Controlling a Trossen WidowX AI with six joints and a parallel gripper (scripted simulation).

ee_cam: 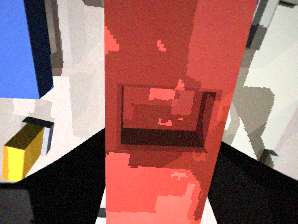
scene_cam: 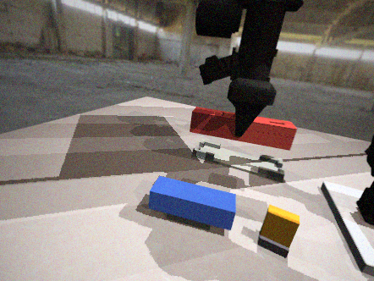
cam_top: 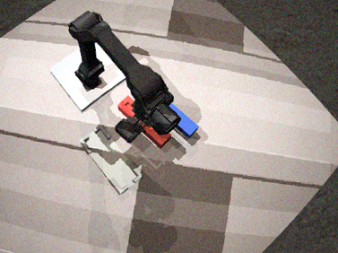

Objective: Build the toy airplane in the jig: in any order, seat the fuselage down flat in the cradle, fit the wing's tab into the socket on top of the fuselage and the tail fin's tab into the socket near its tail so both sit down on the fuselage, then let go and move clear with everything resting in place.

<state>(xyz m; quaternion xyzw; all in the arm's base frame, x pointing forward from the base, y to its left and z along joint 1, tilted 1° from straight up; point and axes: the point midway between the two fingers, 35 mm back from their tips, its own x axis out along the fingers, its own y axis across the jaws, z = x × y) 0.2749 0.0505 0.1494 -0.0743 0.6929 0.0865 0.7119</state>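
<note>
The red fuselage (cam_top: 161, 139) (scene_cam: 275, 133) (ee_cam: 150, 40) is held up off the table, roughly level, with an open socket facing up. My gripper (scene_cam: 239, 134) (ee_cam: 154, 136) is shut on it, one finger on each long side. The pale cradle (cam_top: 110, 162) (scene_cam: 224, 154) lies on the table with nothing in it; in the top view it is below and left of the fuselage. The blue wing (cam_top: 184, 120) (scene_cam: 192, 203) (ee_cam: 17, 50) lies beyond the fuselage from the cradle. The yellow tail fin (scene_cam: 280, 226) (ee_cam: 16, 160) stands near one wing end; the arm hides it in the top view.
The arm's white base plate (cam_top: 68, 76) (scene_cam: 353, 228) is at the upper left in the top view and the right edge in the exterior view. The table bears broad light and dark bands and shadows. Low end walls rise from the cradle.
</note>
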